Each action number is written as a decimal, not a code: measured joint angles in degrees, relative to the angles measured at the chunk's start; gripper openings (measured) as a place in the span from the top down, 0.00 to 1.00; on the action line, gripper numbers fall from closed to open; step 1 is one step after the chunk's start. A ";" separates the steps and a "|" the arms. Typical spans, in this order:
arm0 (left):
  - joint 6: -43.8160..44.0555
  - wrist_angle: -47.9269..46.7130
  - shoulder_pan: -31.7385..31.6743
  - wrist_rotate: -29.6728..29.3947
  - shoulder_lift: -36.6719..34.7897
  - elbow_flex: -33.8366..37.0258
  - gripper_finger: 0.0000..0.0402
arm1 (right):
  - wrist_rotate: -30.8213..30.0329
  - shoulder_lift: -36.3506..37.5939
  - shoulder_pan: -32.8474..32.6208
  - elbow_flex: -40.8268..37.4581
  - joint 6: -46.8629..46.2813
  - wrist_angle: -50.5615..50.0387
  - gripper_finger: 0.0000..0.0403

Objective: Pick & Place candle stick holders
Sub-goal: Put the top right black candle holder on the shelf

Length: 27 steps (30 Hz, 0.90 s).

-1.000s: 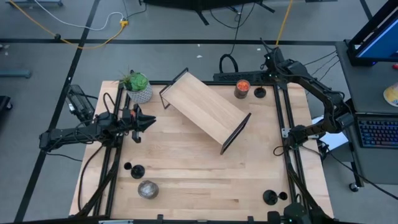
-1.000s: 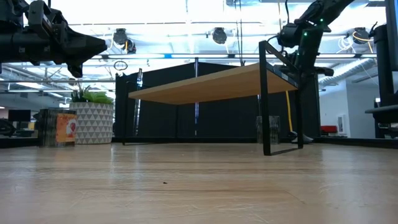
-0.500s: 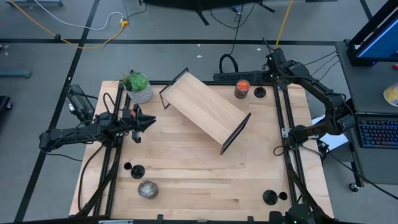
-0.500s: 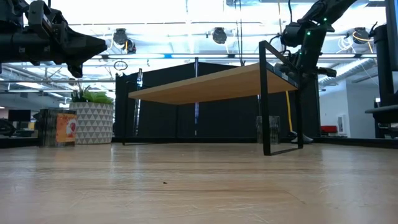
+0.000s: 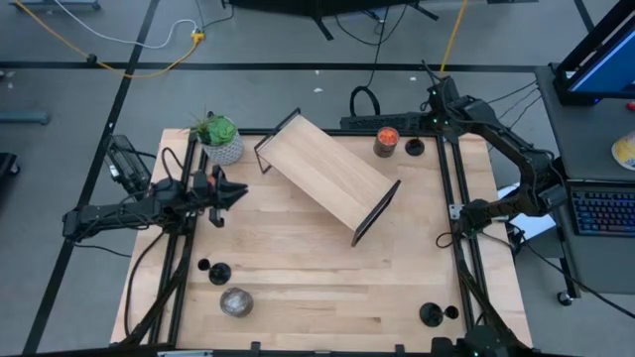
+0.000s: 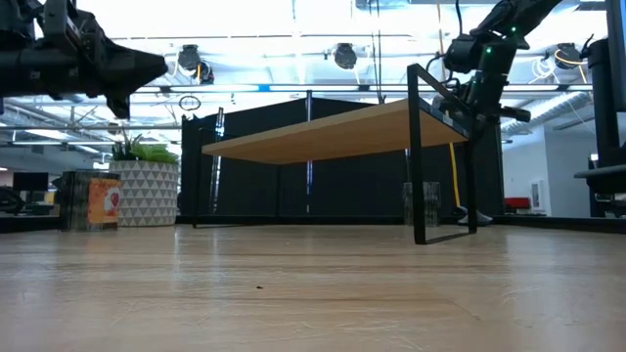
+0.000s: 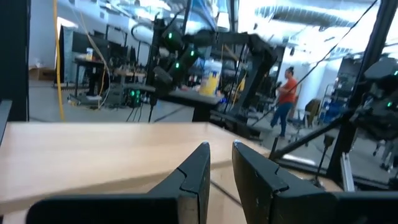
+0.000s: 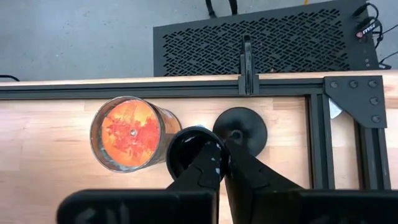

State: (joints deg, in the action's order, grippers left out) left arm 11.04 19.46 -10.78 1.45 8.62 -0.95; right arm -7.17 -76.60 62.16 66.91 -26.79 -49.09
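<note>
High view: holder [image 5: 415, 148] at 1 o'clock on table [image 5: 298, 297], just beside jar [image 5: 386, 141].
My right claw [image 8: 221, 155]: closed tight, at the rim of the holder's cup.
My left claw [image 7: 221, 158]: barely open, empty, hovering at 9 o'clock.
Handling: likely light, stiff, slick, top-heavy.
Hold point: rim of the cup, at the top.

We see bare surface [image 5: 298, 268] in front of the slanted wooden shelf [image 5: 327, 177], wide passage there. Behind its far end, the orange jar [image 5: 386, 141] and a candle stick holder [image 5: 415, 148] crowd the corner.
</note>
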 joint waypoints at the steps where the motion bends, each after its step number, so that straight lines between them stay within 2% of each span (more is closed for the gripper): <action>1: -0.01 0.90 0.00 0.00 -0.01 0.00 0.82 | 0.03 0.00 0.01 0.05 -0.03 -0.10 1.00; 10: 0.89 8.24 -0.01 0.01 -0.02 0.00 0.82 | 1.21 0.15 0.11 0.68 -1.05 -1.06 1.00; 27: 4.51 12.41 0.01 -0.02 -0.02 -0.02 0.82 | 2.42 0.06 0.14 3.17 -2.48 -5.06 1.00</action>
State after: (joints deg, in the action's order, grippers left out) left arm 15.55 31.88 -10.77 1.43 8.60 -0.97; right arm -4.75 -76.54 62.30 70.07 -29.26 -54.14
